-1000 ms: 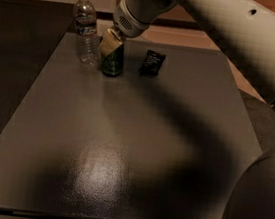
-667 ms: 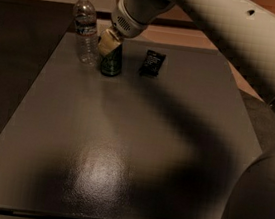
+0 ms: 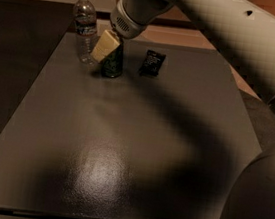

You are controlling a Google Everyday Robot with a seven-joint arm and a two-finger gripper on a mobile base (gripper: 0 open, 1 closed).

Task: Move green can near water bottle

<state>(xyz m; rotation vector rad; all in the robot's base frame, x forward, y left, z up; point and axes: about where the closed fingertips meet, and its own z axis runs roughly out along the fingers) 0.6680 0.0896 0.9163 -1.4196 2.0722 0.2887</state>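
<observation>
1. Setup: dark tabletop [image 3: 122,145]. All objects sit in its far part.
2. Green can [image 3: 113,66]: upright on the tabletop, just beside the water bottle [image 3: 84,28], to its right and slightly nearer the camera. There is a narrow gap between them and I see no contact.
3. Water bottle: upright, white cap on, taller than the can.
4. Small flat black packet [image 3: 152,63]: lies to the right of the can, apart from it. Not part of the task.
5. Claw [image 3: 106,49]: at the can's upper part, coming down at a slant from the pale arm [image 3: 214,26], which enters from the upper right. Its pale end covers the can's top and upper left side. It is standing spread open, not pinching the can.
6. Progress, as a judgement: the can already stands near the bottle, so the placement looks essentially done.
7. Handling estimate, can:
   - Rigid metal wall, smooth and probably slippery.
   - Thin enough to dent under a hard squeeze.
   - Weight unknown, since full or empty does not show.
   - Best hold is across the upper body, below the rim, with moderate force.
8. Risk: the bottle looks light and tall, and the claw is close to it. A sideways sweep could tip it, so any move should go straight up and away from the bottle.
</observation>
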